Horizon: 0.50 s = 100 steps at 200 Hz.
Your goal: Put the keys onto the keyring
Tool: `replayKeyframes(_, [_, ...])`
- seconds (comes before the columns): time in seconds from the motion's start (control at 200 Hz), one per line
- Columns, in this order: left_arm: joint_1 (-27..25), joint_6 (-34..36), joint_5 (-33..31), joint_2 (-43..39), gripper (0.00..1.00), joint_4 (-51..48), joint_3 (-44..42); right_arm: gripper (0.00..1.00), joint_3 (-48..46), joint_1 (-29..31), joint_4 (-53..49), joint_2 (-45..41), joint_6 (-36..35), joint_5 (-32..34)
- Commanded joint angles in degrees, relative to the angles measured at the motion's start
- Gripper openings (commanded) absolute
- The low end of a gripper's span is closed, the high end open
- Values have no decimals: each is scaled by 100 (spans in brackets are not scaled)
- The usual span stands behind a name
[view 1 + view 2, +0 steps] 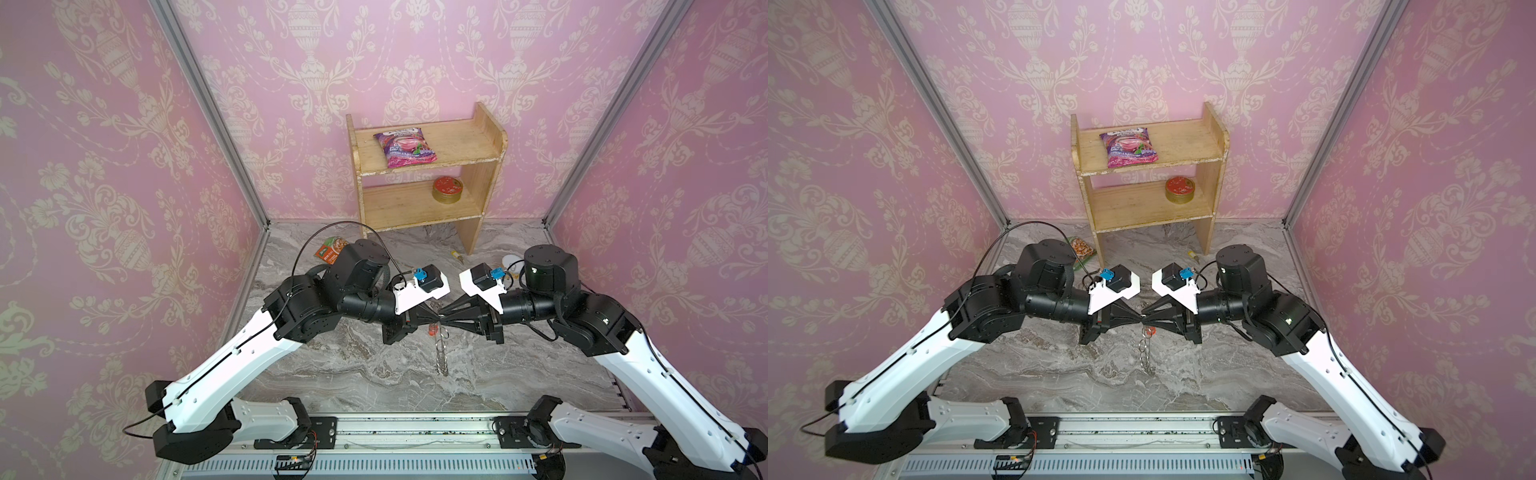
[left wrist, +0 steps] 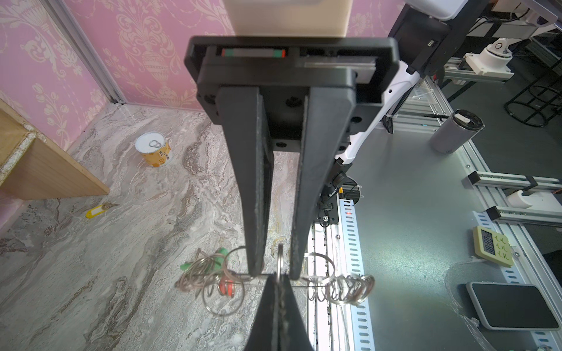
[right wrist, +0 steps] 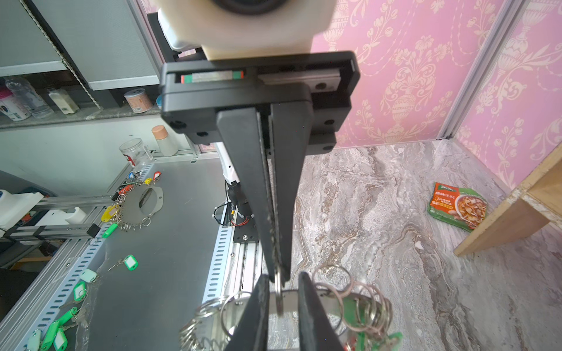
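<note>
Currently both grippers are meeting tip to tip above the marble table (image 1: 498, 374): the left gripper (image 2: 272, 273) is clenching the keyring (image 2: 307, 278) by one wire loop, while the right gripper (image 3: 278, 275) is closing on that loop (image 3: 278, 291) between them; the red-orange key (image 2: 226, 287) is hanging below.

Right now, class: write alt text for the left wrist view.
The left gripper grips the keyring, seen edge-on, by one wire loop, while the right gripper closes on that loop. A yellow-tagged key lies on the marble table.

surface: marble tabletop (image 1: 519, 374) | on it: shelf (image 1: 473, 232), can (image 2: 153, 149), yellow-tagged key (image 2: 96, 210)
</note>
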Motion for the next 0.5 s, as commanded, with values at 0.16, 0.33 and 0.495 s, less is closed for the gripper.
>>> replayKeyframes(0.16, [-43,105,-22,-119,0,84,205,9,-51,39,-95,0,30,6])
replayKeyframes(0.33, [-43,113,-41,-126,0,75,205,8,-51,38,-207,-23,-20,102])
replayKeyframes(0.495, [-51,102,-40,-137,0,117,207,1,-42,39,-239,-11,-19,106])
